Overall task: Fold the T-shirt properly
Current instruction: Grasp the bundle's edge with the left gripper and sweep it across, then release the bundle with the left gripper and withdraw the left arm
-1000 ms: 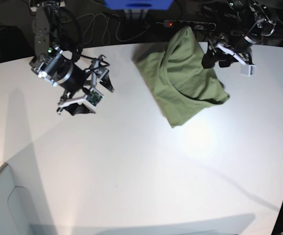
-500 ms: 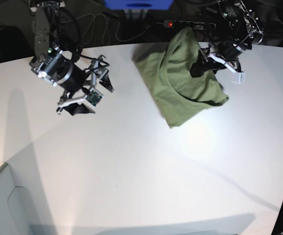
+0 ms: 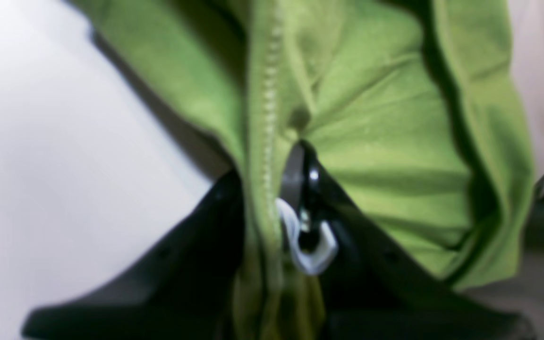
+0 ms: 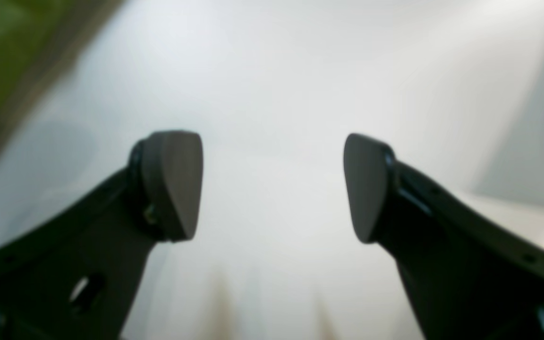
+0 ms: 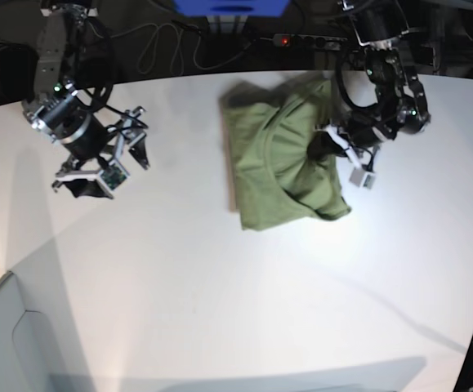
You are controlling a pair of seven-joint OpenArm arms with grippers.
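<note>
A lab: white table (image 5: 220, 294), power strip (image 5: 318, 40), loose cables (image 5: 167, 45).

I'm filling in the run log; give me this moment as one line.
left gripper: shut on T-shirt seam | right gripper: open, empty, over table | T-shirt: bunched, unfolded

T-shirt (image 3: 385, 141) blurred, cropped top; left gripper (image 3: 272, 189) fingertips seemingly buried.

White table (image 5: 220, 310) fills most of the base view, matte, with a curved far edge. Bright glare patch right of centre; long soft shadows cross the left side and the lower right. Beyond the far edge the floor is dark. A black power strip (image 5: 318, 40) with a red light lies there, next to loose cables (image 5: 171, 45) and a blue box (image 5: 230, 7). A pale grey panel (image 5: 3, 343) sits at the lower left corner.
</note>
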